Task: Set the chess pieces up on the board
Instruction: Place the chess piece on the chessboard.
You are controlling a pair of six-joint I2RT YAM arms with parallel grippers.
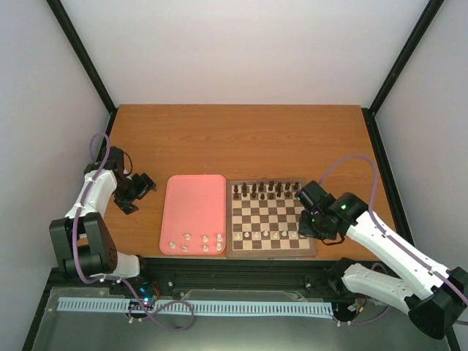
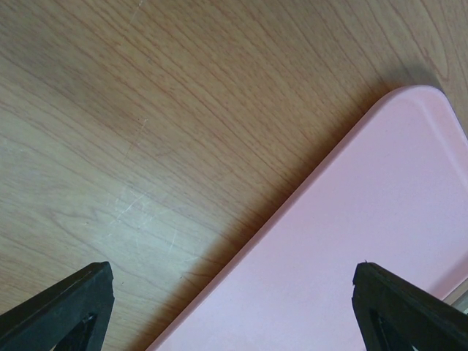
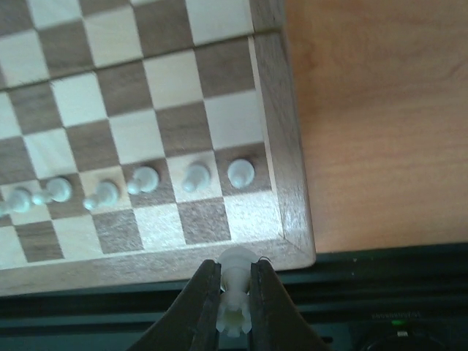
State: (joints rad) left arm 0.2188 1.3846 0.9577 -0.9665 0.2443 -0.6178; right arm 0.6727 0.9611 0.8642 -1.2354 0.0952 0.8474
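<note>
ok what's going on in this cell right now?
Chess setup, partway done. The right gripper has its jaws shut on a white piece, just off the near right corner of the board. A row of white pawns stands on the second rank, and the dark pieces line the far side. Several white pieces lie on the pink tray. The left gripper hangs open at the tray's edge.
</note>
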